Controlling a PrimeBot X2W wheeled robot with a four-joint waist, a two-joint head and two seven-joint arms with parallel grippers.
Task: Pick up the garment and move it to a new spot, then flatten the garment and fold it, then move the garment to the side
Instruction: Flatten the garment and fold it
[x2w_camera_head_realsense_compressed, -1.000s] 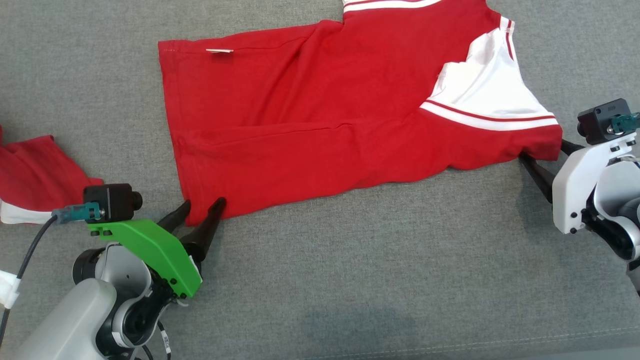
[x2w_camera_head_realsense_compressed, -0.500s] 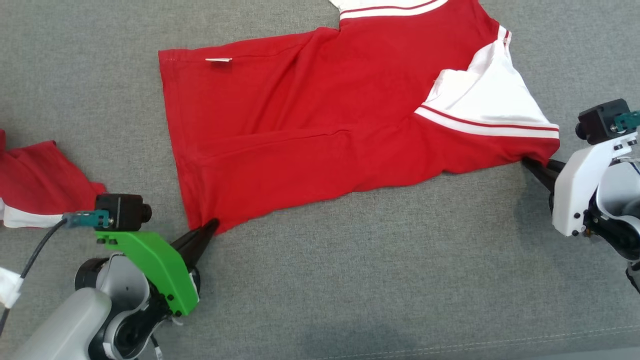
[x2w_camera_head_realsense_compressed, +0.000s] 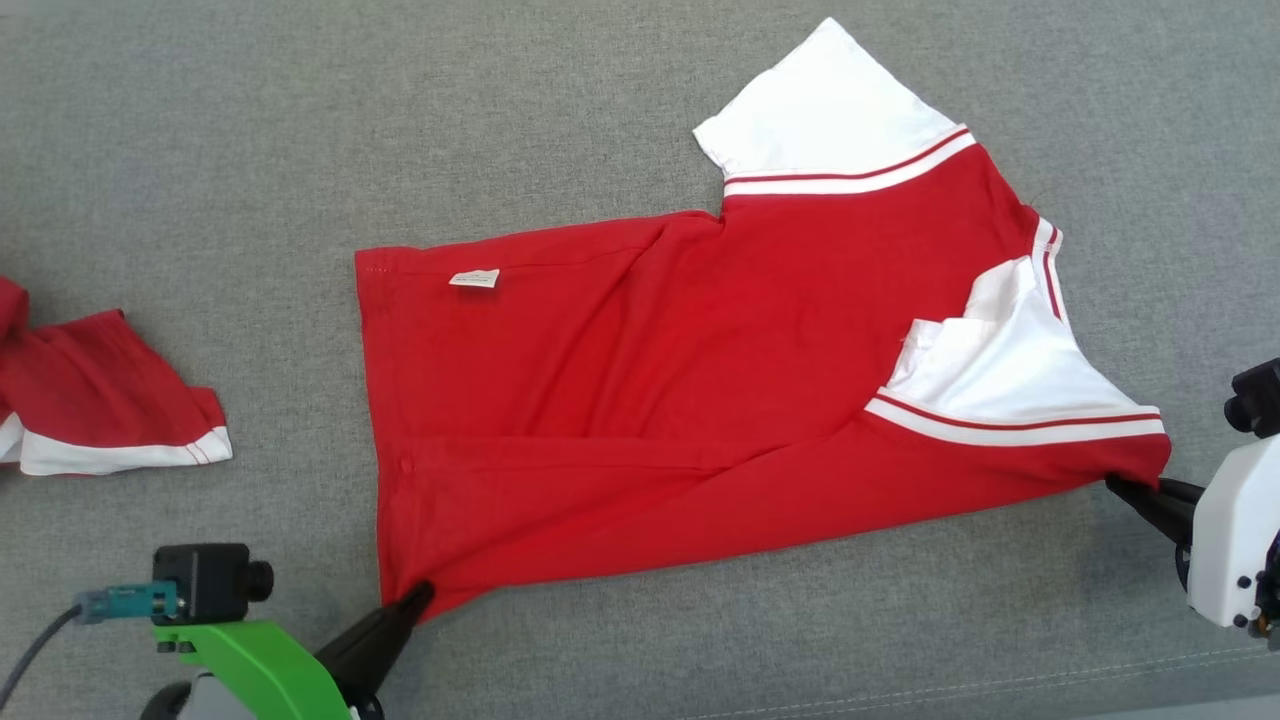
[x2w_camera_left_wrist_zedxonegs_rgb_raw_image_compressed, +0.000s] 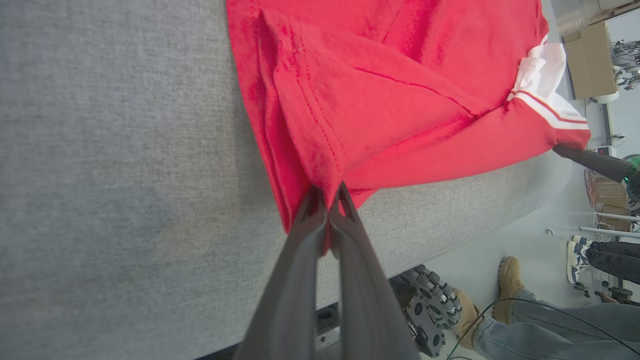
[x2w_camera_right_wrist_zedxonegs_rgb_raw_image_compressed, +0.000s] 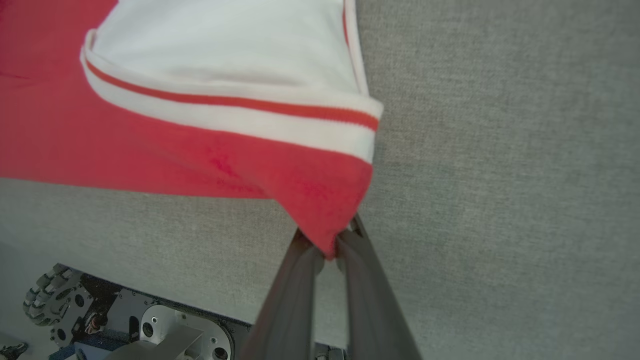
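Two pairs of fingers, spread a second ago, now pinch the red garment (x2w_camera_head_realsense_compressed: 650, 400): left fingers (x2w_camera_head_realsense_compressed: 385, 630) on its hem corner, right fingers (x2w_camera_head_realsense_compressed: 1145, 497) on the far corner. It lies stretched between them on the grey surface (x2w_camera_head_realsense_compressed: 700, 650), ready for lifting.

My left gripper (x2w_camera_head_realsense_compressed: 418, 598), a second ago open astride the near-left corner of the garment (x2w_camera_head_realsense_compressed: 640, 400), now pinches that corner. My right gripper (x2w_camera_head_realsense_compressed: 1118, 484) has likewise closed on the near-right corner. The edge between them lies straighter. They have drawn the garment towards me, bringing the white sleeve (x2w_camera_head_realsense_compressed: 820, 110) into my head view.
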